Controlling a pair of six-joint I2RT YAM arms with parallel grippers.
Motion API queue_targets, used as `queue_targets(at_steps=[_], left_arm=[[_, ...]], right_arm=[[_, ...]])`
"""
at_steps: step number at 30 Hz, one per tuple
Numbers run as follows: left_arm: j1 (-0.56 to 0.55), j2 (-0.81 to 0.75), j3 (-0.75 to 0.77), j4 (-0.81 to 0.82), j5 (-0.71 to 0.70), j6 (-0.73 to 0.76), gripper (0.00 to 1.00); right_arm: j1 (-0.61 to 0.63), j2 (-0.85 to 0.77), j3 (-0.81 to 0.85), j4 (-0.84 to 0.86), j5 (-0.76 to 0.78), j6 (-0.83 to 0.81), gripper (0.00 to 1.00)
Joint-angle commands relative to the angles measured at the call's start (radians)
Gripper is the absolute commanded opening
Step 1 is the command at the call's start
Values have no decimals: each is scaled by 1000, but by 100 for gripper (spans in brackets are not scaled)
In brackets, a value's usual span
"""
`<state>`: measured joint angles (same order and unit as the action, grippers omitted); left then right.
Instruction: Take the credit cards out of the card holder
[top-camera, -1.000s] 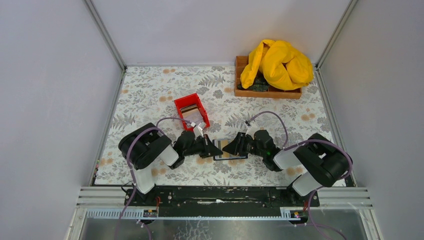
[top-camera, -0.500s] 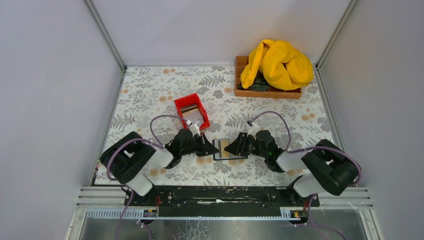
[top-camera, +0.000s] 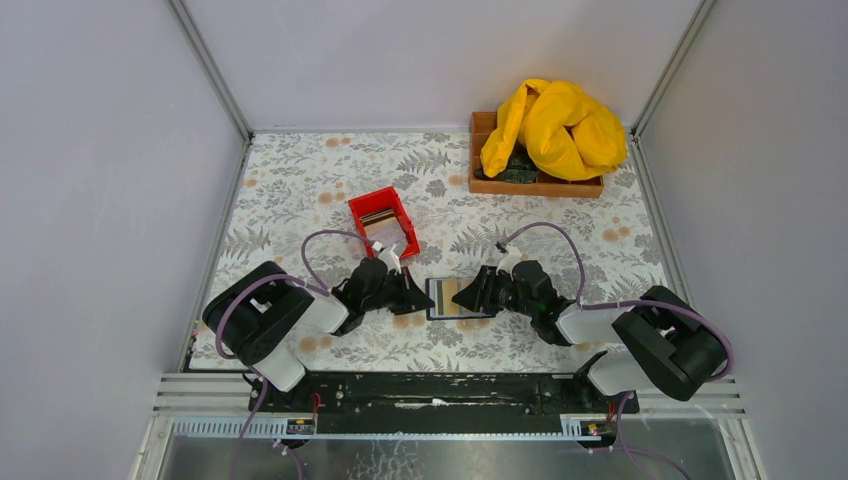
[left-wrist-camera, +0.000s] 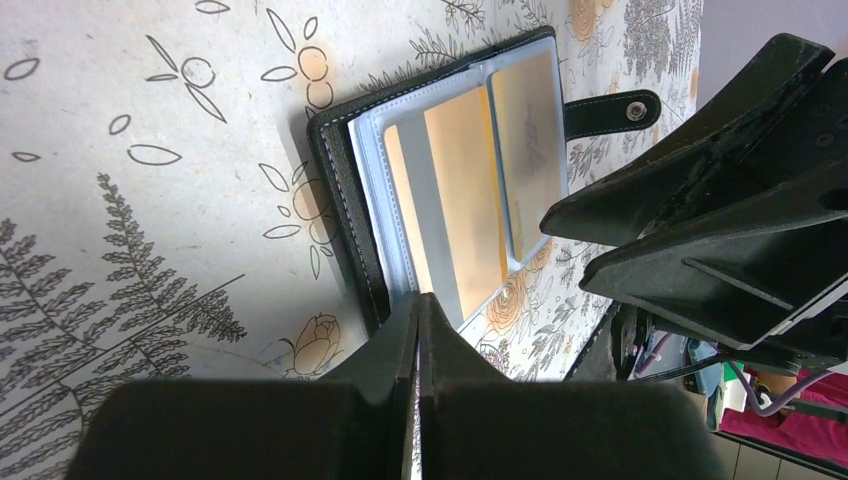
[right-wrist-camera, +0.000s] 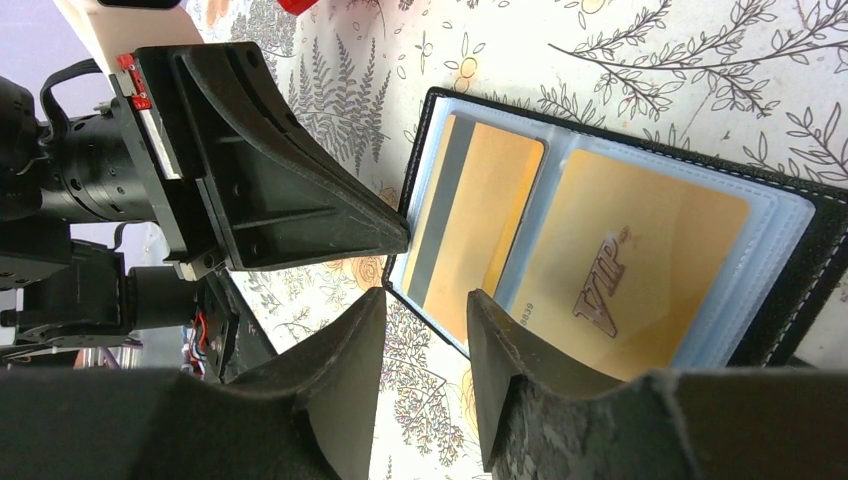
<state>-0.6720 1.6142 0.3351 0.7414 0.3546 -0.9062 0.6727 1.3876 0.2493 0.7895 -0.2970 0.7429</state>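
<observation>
Card holder (left-wrist-camera: 343, 200) lies open on the tabletop (top-camera: 300, 180), gold cards (right-wrist-camera: 480, 230) in its sleeves. My left end effector (left-wrist-camera: 418, 310) is closed tight at its edge; my right end effector (right-wrist-camera: 425, 300) hovers half-spread, empty.

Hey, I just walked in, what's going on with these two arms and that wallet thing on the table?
Two arms are working on a black card holder lying open on the table between them. The left pincer is shut, its tip at the holder's edge. The right pincer is open, poised over the holder from the opposite side, gripping nothing. Gold credit cards sit in its clear sleeves.
</observation>
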Motion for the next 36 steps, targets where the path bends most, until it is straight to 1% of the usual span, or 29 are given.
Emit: queue_targets(at_steps=[1,8,13,25,27,31,36], left_arm=[[8,18,17,-6,-23,29,0],[8,38,14,5,-21,30,0],[7,66,12,34,-8,24,0],[8,88,22,54,8,15,0],[8,92,21,60,11,12,0],[8,93,17,64,14,12,0],[10,81,6,62,10,16,0]], right_arm=[[-6,13,11,24,20,-21,43],[-5,64,15,48,38,-21,44],[-5,85,33,37,41,-19,49],[-6,113,57,23,18,-34,49],[-8,121,48,76,-17,-14,50],[-24,170,18,240,-98,63,49],[-39,233,-2,396,-162,133,48]])
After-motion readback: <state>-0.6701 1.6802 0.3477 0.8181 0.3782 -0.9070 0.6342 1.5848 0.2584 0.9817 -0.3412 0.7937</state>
